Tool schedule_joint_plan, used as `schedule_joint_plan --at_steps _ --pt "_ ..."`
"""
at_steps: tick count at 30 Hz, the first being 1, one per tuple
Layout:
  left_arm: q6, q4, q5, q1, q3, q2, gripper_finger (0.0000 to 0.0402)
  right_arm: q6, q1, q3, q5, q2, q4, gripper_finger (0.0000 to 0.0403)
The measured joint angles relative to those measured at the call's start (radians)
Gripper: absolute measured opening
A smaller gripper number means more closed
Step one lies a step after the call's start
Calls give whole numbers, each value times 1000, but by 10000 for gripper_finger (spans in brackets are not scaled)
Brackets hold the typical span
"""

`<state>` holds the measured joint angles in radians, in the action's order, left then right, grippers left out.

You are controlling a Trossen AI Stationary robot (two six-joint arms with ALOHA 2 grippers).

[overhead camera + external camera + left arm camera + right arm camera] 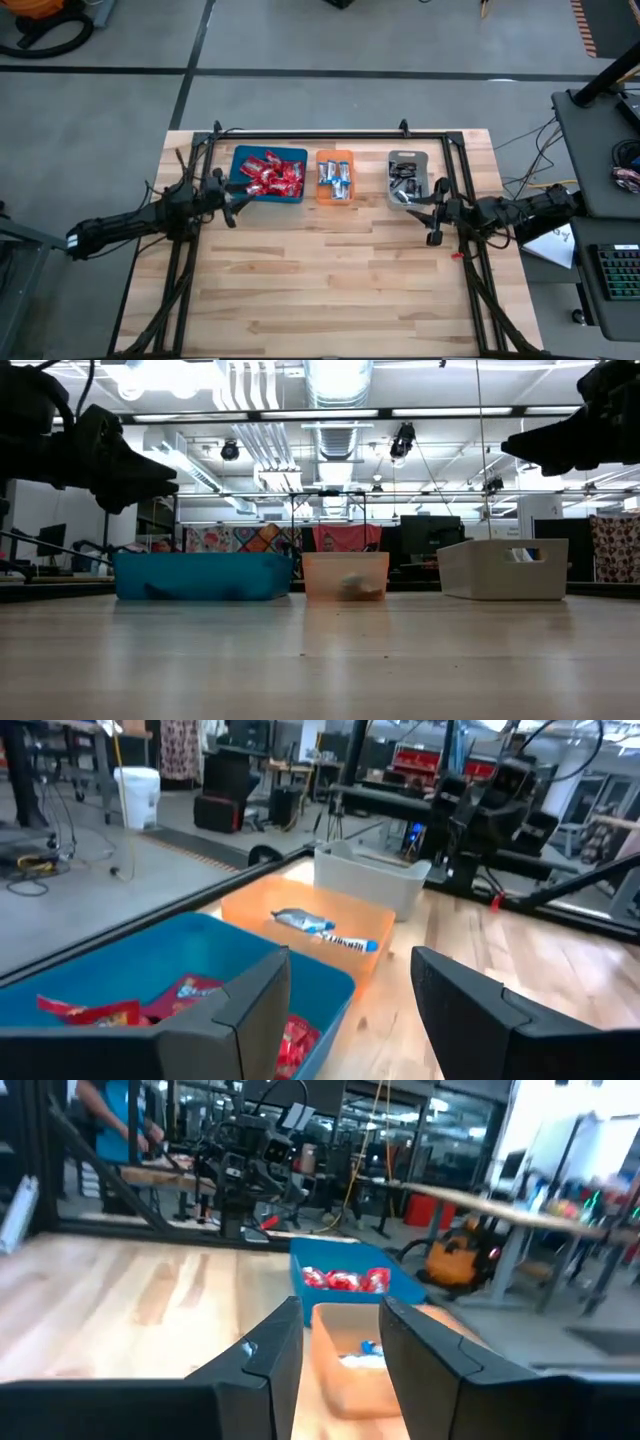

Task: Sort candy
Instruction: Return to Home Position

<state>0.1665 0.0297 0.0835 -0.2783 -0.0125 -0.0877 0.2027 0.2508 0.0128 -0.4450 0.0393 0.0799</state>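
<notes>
A workshop with a concrete floor surrounds a pale butcher-block table (330, 290), its smooth planks running crosswise inside a dark metal frame. Three rigid plastic trays stand in a row toward the table's twelve o'clock edge.

My left gripper (231, 208) hangs at about ten o'clock from the table's centre, just beside the blue tray (240, 160), fingers apart with nothing between them. That tray, at eleven o'clock, holds a heap of red candy (272, 177), shiny and crinkled like foil. At twelve, the orange tray (335, 153) carries the blue-and-white candy (336, 180), slim wrapped pieces with twisted ends. At one o'clock the grey tray (410, 154) holds the dark candy (404, 180), which looks like small flat bars. My right gripper (437, 212) hovers at two o'clock, near the grey tray, its fingers parted and empty.

I see no loose sweets on the bare boards, so I judge the sorting done: each kind sits in its own tray. Only drawing both arms back to rest seems left.
</notes>
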Motion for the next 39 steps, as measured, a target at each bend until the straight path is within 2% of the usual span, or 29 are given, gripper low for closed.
schedule_joint_plan --at_steps 8,39 --pt "0 -5 4 0 -22 -56 191 -181 0 0 0 3 0 123" --pt "0 -1 4 0 -25 -127 191 -185 0 -2 0 3 0 123"
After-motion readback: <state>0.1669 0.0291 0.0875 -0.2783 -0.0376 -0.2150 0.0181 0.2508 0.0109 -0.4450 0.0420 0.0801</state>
